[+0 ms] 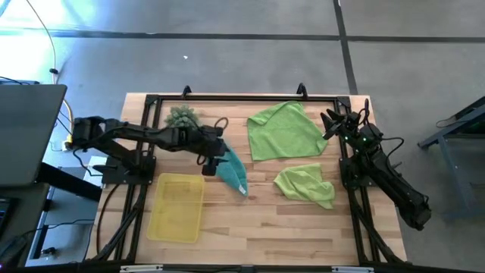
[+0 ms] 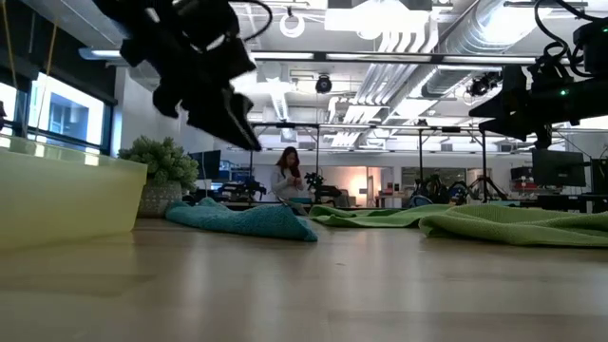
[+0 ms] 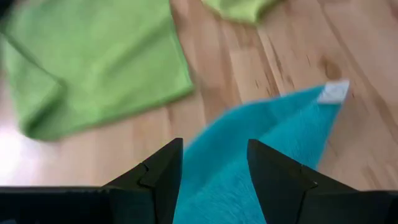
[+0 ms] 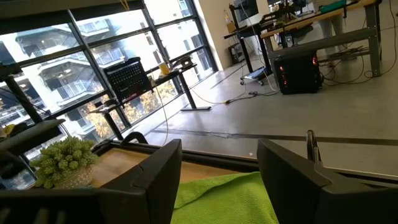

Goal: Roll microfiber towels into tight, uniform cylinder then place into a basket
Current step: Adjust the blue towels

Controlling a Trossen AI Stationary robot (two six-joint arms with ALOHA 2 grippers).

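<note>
Teal towel [image 1: 233,173]: crumpled, unrolled | left gripper [image 3: 214,163] jaws apart above | right gripper [image 4: 219,163] jaws wide

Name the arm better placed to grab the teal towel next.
Left. Its open gripper hangs right over the teal towel, beside the basket. The right gripper waits at the table's far right corner.

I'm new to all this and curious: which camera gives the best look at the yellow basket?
The high view: it shows the basket whole from above, on the table beside the teal towel. The low view catches only its side wall at the edge. Neither wrist view shows it.
</note>
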